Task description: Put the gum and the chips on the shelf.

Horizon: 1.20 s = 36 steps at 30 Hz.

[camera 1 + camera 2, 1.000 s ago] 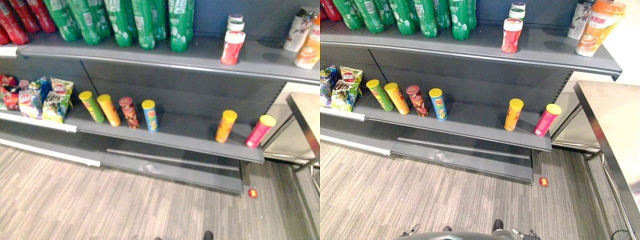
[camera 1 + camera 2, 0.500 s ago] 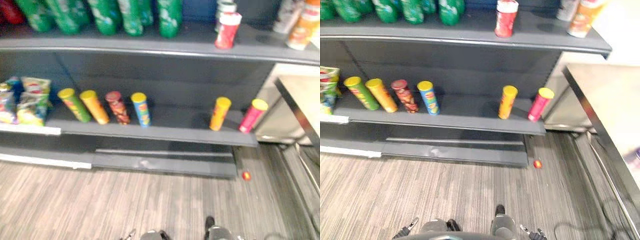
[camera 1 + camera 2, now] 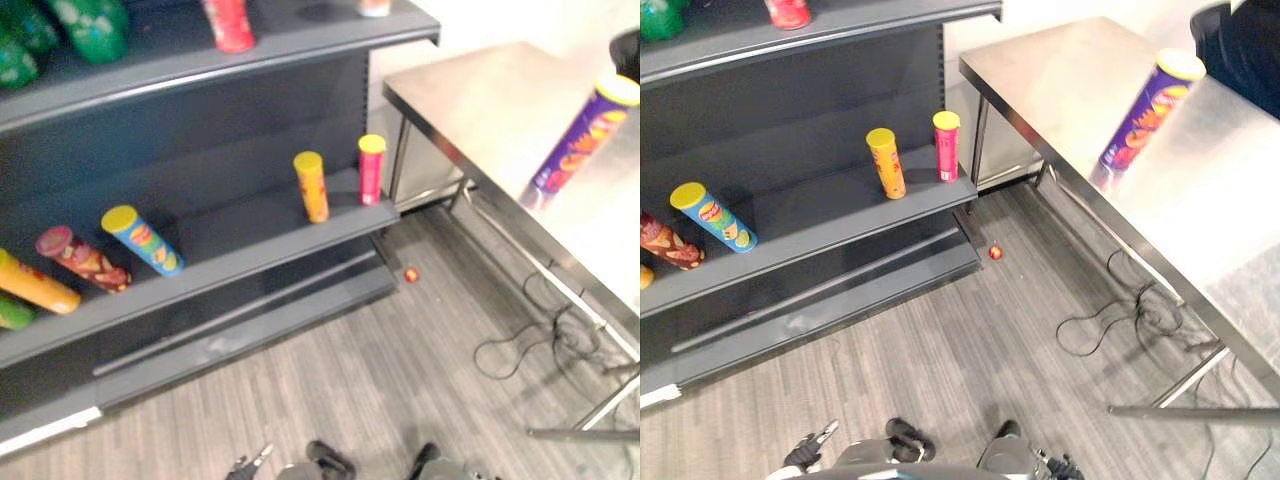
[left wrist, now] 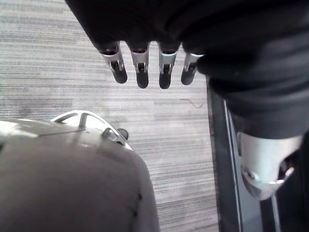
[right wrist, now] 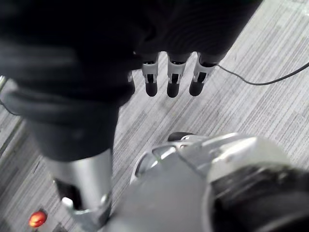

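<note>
A tall purple chips can (image 3: 1145, 115) with a yellow lid stands on the steel table (image 3: 470, 100) at the right. The grey shelf unit (image 3: 250, 250) is on the left. Its lower board carries an orange can (image 3: 312, 187), a pink can (image 3: 371, 170), a blue can (image 3: 143, 240) and a dark red can (image 3: 80, 260). A red tub (image 3: 228, 22) stands on the upper board. My left hand (image 4: 140, 67) hangs over the floor, fingers straight, holding nothing. My right hand (image 5: 174, 79) hangs the same way, empty, fingers relaxed.
A small red object (image 3: 995, 252) lies on the striped floor by the shelf's right end. Green bottles (image 3: 90, 20) stand on the upper board at the left. A dark shape (image 3: 1240, 50) sits at the table's far right. Open floor lies between shelf and table.
The whole picture has swung to the right, so the camera moved. More of the steel table and the purple can have come into view. Nothing on the shelf has shifted.
</note>
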{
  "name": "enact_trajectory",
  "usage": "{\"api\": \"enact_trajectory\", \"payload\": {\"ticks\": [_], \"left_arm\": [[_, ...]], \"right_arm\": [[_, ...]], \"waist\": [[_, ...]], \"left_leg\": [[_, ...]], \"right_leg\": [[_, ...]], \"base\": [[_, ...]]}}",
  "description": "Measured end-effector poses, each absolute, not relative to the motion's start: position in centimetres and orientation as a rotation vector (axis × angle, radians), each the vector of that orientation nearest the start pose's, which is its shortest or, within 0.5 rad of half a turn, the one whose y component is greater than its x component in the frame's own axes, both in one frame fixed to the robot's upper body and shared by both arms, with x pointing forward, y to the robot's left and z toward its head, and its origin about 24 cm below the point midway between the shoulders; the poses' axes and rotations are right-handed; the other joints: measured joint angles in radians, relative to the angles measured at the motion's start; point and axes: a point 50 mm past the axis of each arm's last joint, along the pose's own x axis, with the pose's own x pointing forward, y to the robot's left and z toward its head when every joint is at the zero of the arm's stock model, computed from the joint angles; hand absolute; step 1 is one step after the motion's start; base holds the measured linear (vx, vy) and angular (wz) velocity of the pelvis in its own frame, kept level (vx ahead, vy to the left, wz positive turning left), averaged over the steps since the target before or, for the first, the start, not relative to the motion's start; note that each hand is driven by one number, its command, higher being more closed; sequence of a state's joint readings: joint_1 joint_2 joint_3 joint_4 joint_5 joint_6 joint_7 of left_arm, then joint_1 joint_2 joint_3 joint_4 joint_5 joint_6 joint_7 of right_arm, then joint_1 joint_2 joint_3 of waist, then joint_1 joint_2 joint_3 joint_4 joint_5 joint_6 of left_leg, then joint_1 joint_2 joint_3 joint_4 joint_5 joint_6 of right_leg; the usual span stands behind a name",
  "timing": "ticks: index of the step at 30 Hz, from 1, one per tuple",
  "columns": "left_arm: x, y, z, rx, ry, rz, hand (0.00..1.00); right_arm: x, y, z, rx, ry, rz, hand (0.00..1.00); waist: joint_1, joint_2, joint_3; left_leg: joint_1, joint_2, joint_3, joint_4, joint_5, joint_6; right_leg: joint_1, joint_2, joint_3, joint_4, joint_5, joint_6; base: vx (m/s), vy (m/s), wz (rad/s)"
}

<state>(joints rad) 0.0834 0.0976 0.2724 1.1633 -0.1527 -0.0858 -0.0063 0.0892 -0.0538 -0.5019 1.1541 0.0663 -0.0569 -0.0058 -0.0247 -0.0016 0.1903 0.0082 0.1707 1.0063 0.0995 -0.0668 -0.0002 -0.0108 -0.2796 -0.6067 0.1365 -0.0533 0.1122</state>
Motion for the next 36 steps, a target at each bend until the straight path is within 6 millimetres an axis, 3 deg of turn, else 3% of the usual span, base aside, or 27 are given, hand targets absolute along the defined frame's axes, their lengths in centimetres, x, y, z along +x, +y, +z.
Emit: {"api": "enact_trajectory", "payload": {"ticks": [2, 6, 13, 16, 18, 19, 20, 21, 22, 23, 27, 31, 32, 34, 36], "left_arm": [[7.0, 21.6, -16.6, -0.197, 1.115, 0.410, 0.00], [7.2, 21.7, -16.5, -0.195, 1.108, 0.412, 0.00], [7.9, 21.7, -16.4, -0.216, 1.089, 0.434, 0.00], [9.2, 21.7, -16.2, -0.234, 1.052, 0.437, 0.00], [9.7, 21.1, -16.1, -0.292, 1.022, 0.457, 0.00], [9.8, 20.8, -16.1, -0.314, 1.010, 0.471, 0.00], [10.2, 20.7, -15.9, -0.345, 0.969, 0.495, 0.00], [10.5, 20.5, -15.8, -0.361, 0.955, 0.491, 0.00], [11.0, 19.7, -15.7, -0.374, 0.939, 0.467, 0.00], [11.2, 19.2, -15.7, -0.375, 0.933, 0.451, 0.00], [11.3, 19.2, -15.6, -0.380, 0.925, 0.450, 0.00], [11.2, 19.2, -15.6, -0.380, 0.925, 0.445, 0.00], [11.0, 19.3, -15.7, -0.388, 0.926, 0.457, 0.00], [11.3, 20.1, -15.4, -0.370, 0.908, 0.467, 0.00], [11.2, 20.7, -15.4, -0.363, 0.904, 0.479, 0.00]], "right_arm": [[5.9, -22.8, -16.6, 0.254, 1.125, -0.559, 0.00], [6.1, -23.0, -16.5, 0.251, 1.116, -0.563, 0.00], [6.9, -23.5, -16.3, 0.268, 1.078, -0.602, 0.00], [6.6, -23.2, -16.4, 0.298, 1.085, -0.620, 0.00], [6.5, -23.7, -16.3, 0.301, 1.073, -0.640, 0.00], [6.6, -23.9, -16.2, 0.297, 1.067, -0.643, 0.00], [6.6, -23.9, -16.2, 0.291, 1.061, -0.640, 0.00], [6.8, -24.1, -16.1, 0.294, 1.049, -0.648, 0.00], [6.9, -24.6, -15.9, 0.289, 1.037, -0.656, 0.00], [6.8, -24.9, -15.9, 0.283, 1.041, -0.660, 0.00], [6.3, -25.3, -15.8, 0.297, 1.035, -0.696, 0.00], [6.4, -25.4, -15.6, 0.291, 1.016, -0.692, 0.00], [6.6, -25.1, -15.6, 0.296, 1.009, -0.684, 0.00], [6.7, -23.2, -16.1, 0.345, 1.017, -0.659, 0.00], [6.5, -21.6, -16.5, 0.398, 1.028, -0.649, 0.00]], "waist": [[0.001, 0.017, -0.009], [-0.003, 0.023, -0.011], [-0.033, 0.043, 0.032], [-0.035, 0.039, 0.056], [-0.035, 0.057, 0.067], [-0.035, 0.060, 0.068], [-0.029, 0.058, 0.070], [-0.028, 0.062, 0.070], [-0.029, 0.065, 0.071], [-0.028, 0.065, 0.071], [-0.016, 0.063, 0.072], [0.003, 0.060, 0.073], [0.011, 0.052, 0.072], [0.004, 0.008, 0.053], [0.029, -0.019, 0.040]], "left_leg": [[0.012, 0.028, 0.002, -0.008, 0.026, -0.009], [0.000, 0.068, 0.007, 0.013, 0.042, -0.017], [-0.007, 0.101, 0.060, 0.048, 0.052, -0.020], [-0.011, 0.189, 0.061, 0.220, 0.051, -0.021], [-0.016, 0.293, -0.030, 0.408, 0.065, -0.001], [-0.031, 0.305, -0.099, 0.442, 0.075, 0.013], [-0.097, 0.308, -0.276, 0.510, 0.079, 0.012], [-0.120, 0.285, -0.358, 0.514, 0.049, -0.020], [-0.148, 0.225, -0.485, 0.491, 0.004, -0.049], [-0.163, 0.177, -0.554, 0.457, -0.021, -0.057], [-0.167, 0.114, -0.615, 0.252, -0.029, -0.073], [-0.169, 0.050, -0.761, 0.064, -0.010, -0.088], [-0.151, 0.032, -0.787, 0.051, 0.059, -0.127], [-0.145, -0.001, -0.744, 0.102, 0.003, -0.109], [-0.185, -0.007, -0.765, 0.258, -0.078, -0.099]], "right_leg": [[0.014, 0.034, 0.001, -0.014, -0.008, -0.004], [-0.002, 0.064, 0.006, -0.005, -0.024, -0.028], [-0.094, 0.053, 0.072, 0.111, -0.075, -0.061], [-0.104, 0.058, 0.117, 0.146, -0.111, -0.073], [-0.087, 0.104, 0.185, 0.149, -0.119, -0.097], [-0.085, 0.116, 0.209, 0.149, -0.123, -0.103], [-0.086, 0.136, 0.260, 0.144, -0.130, -0.116], [-0.089, 0.137, 0.280, 0.142, -0.132, -0.118], [-0.094, 0.137, 0.321, 0.135, -0.136, -0.112], [-0.091, 0.141, 0.358, 0.127, -0.136, -0.112], [-0.078, 0.156, 0.458, 0.129, -0.140, -0.116], [-0.067, 0.141, 0.568, 0.178, -0.181, -0.049], [-0.071, 0.136, 0.611, 0.204, -0.202, -0.023], [-0.055, 0.102, 0.632, 0.173, -0.188, -0.014], [-0.021, 0.086, 0.666, 0.101, -0.152, -0.005]], "base": [[-0.03, -0.142, -0.09], [-0.04, -0.116, -0.09], [-0.01, -0.041, -0.25], [0.04, -0.138, -0.46], [0.03, -0.148, -0.91], [0.05, -0.112, -1.05], [0.07, -0.065, -0.87], [0.11, -0.029, -1.04], [0.11, 0.016, -0.98], [0.11, 0.025, -0.93], [0.19, 0.098, -0.93], [0.24, 0.252, -0.81], [0.24, 0.309, -0.68], [0.30, 0.332, -0.51], [0.25, 0.280, -0.55]]}}
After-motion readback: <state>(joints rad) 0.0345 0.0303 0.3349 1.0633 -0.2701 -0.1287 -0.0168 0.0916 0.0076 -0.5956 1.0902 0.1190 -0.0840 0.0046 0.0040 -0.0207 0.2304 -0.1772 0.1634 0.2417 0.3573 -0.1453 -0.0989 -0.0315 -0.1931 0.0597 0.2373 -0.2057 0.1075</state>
